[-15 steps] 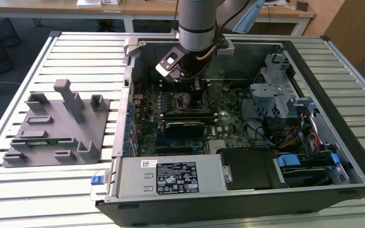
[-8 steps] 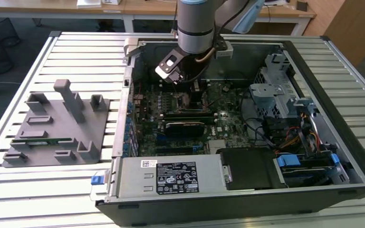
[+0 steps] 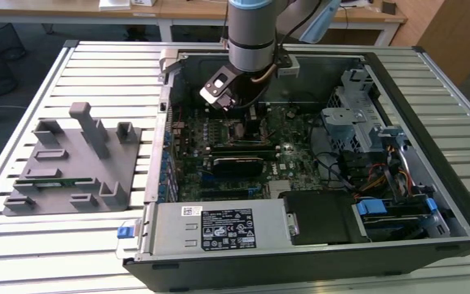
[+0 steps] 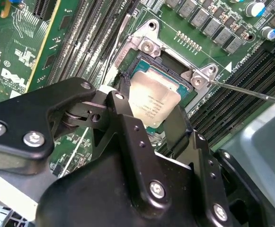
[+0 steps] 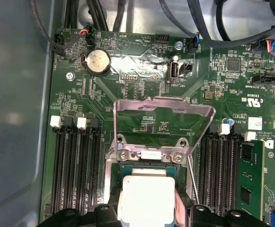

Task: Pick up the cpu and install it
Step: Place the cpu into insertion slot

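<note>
Your black two-fingered gripper [image 4: 151,120] is clamped on the small, square, silvery-topped cpu [image 4: 152,100] at the open metal-framed socket [image 4: 147,46], upper middle in the exterior view. Hold the chip level and square with the frame, and press lightly: it may not be seated.

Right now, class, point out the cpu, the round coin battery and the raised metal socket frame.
cpu [image 5: 146,198], first wrist view, middle of its silvery top.
coin battery [image 5: 97,61], first wrist view, centre of its round face.
socket frame [image 5: 163,103], first wrist view, the bar farthest from its hinge.
</note>
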Controlling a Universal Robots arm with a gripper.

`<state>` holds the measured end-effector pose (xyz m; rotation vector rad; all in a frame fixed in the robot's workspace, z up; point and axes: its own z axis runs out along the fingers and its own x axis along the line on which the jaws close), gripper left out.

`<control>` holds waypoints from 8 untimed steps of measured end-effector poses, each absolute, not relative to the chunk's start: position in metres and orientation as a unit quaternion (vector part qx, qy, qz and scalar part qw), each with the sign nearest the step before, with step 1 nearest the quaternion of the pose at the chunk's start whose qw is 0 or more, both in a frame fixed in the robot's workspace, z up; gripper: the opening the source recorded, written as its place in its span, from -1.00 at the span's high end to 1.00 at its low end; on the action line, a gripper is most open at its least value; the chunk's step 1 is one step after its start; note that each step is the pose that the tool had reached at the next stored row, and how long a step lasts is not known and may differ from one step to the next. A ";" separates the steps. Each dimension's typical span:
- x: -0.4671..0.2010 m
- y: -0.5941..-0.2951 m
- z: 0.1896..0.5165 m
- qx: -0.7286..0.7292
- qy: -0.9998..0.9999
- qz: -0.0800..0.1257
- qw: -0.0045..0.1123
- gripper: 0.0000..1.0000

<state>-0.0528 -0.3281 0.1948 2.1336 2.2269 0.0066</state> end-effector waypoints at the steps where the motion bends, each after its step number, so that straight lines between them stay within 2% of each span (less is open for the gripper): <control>1: -0.053 -0.328 0.194 0.692 0.722 0.002 0.028 -0.06; 8: -0.053 -0.328 0.193 0.692 0.722 0.007 0.024 -0.06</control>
